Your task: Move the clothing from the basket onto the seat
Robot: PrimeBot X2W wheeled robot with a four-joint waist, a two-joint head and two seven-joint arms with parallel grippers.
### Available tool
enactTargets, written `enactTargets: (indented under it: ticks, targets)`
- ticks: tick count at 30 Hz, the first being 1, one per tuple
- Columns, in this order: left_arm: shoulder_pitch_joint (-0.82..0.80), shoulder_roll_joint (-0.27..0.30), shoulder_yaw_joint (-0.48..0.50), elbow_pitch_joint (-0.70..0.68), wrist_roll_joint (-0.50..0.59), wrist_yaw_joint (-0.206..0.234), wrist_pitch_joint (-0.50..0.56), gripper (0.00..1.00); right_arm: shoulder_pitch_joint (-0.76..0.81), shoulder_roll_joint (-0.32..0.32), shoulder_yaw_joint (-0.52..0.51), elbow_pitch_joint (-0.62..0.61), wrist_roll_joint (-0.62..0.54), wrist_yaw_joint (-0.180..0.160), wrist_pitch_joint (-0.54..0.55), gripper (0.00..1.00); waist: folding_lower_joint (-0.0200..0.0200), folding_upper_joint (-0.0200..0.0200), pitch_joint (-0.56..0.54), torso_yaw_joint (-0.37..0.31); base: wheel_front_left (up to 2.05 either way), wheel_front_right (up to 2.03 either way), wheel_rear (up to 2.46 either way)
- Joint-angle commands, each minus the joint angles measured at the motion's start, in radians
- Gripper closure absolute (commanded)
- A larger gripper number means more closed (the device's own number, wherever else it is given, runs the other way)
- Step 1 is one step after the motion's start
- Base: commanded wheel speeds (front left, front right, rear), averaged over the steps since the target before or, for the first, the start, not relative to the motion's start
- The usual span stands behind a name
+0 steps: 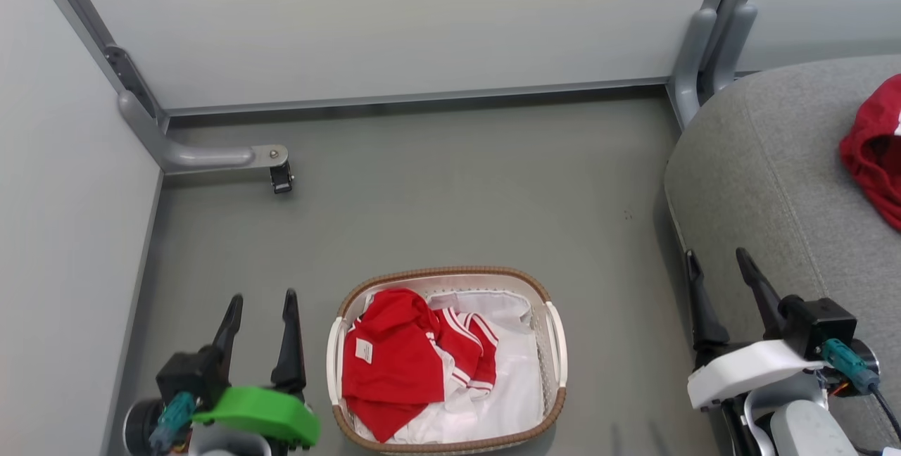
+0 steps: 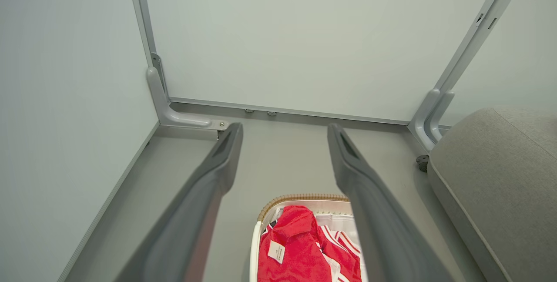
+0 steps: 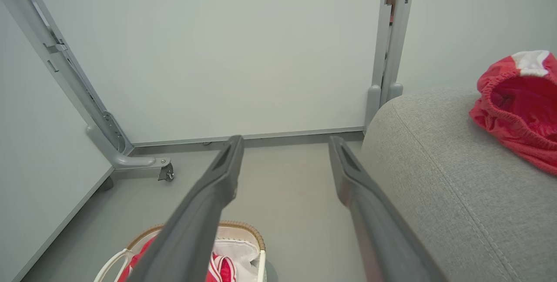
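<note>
The basket [image 1: 556,333] stands on the grey floor at the bottom centre of the head view. Red clothing [image 1: 398,361] with white stripes lies in its left half on a white lining. Another red garment [image 1: 876,146] lies on the grey seat [image 1: 760,167] at the right. My left gripper [image 1: 259,301] is open, left of the basket, nothing between its fingers. My right gripper [image 1: 718,262] is open beside the seat's left edge, right of the basket. The left wrist view shows the basket [image 2: 300,198] and clothing [image 2: 296,251] below the open gripper [image 2: 285,132]. In the right wrist view the open gripper [image 3: 285,142] stands left of the seat [image 3: 435,173].
White partition panels on grey metal frames close off the back and left. A frame foot with a castor [image 1: 280,178] juts onto the floor at the back left. Another frame post [image 1: 693,62] stands by the seat's back corner. Bare floor lies beyond the basket.
</note>
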Motion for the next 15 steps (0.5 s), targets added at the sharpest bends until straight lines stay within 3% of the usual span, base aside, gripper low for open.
enactTargets:
  ticks: [1, 8, 15]
  targets:
    - [-0.038, 0.000, -0.005, -0.001, 0.010, -0.006, 0.001, 0.00, -0.014, -0.004, -0.007, -0.009, -0.007, -0.001, -0.005, 0.00, 0.0001, 0.0000, 0.022, 0.000, 0.00, 0.00, 0.00]
    - [-0.174, 0.007, -0.054, 0.044, 0.056, -0.020, 0.008, 0.00, -0.060, -0.004, -0.031, -0.047, -0.028, -0.001, -0.005, 0.00, 0.0001, 0.0000, 0.122, -0.016, 0.00, 0.00, 0.00]
    - [-0.366, 0.002, -0.170, 0.168, 0.122, -0.046, 0.057, 0.00, -0.163, -0.004, -0.060, -0.102, -0.046, -0.001, -0.005, 0.00, 0.0001, 0.0000, 0.325, -0.059, 0.00, 0.00, 0.00]
